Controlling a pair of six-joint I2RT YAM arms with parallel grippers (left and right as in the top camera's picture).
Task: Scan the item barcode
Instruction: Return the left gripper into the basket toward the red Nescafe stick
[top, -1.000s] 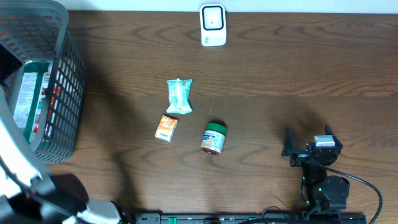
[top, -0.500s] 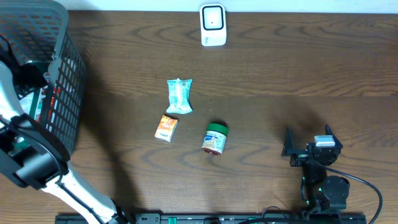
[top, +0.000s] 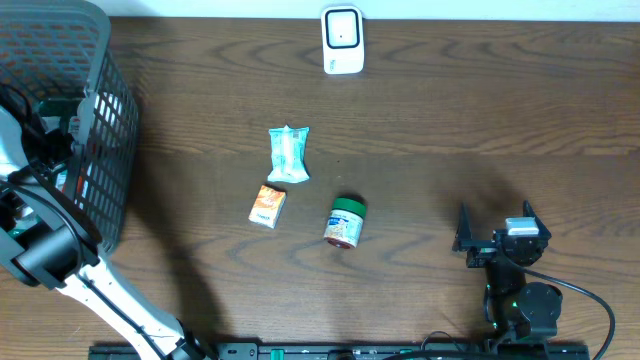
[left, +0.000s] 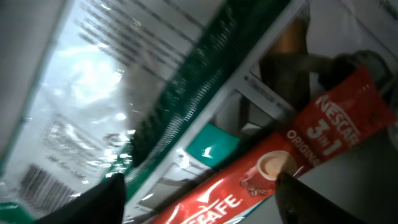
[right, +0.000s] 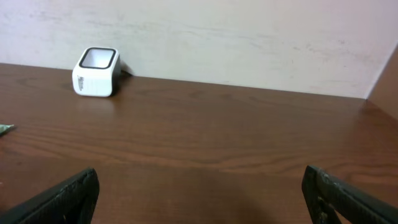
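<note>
L gripper (left: 202, 196) is down inside grey plastic mesh basket (top: 105, 130) at table's left end. Its dark fingertips (left: 112, 190) are well apart, clamped on nothing. Btwn them in wrist view lies red sachet (left: 273, 168): long, flat, glossy foil, white "NESCAFE 3in1 ORIGINAL" lettering, coffee-cup pic, running diagonally. Beside it is a crinkly clear bag (left: 93, 93), shiny, w/ dark green band and small printed barcode near one corner. R gripper (right: 202, 199) is raised over dark wood-grain table (right: 217, 137), jaws wide, holding nothing. White rounded-block scanner (top: 342, 40) stands at far edge. Mid-table: teal crimped pouch (top: 288, 155), small orange box (top: 267, 206), green-lidded jar (top: 345, 222) on its side.
</note>
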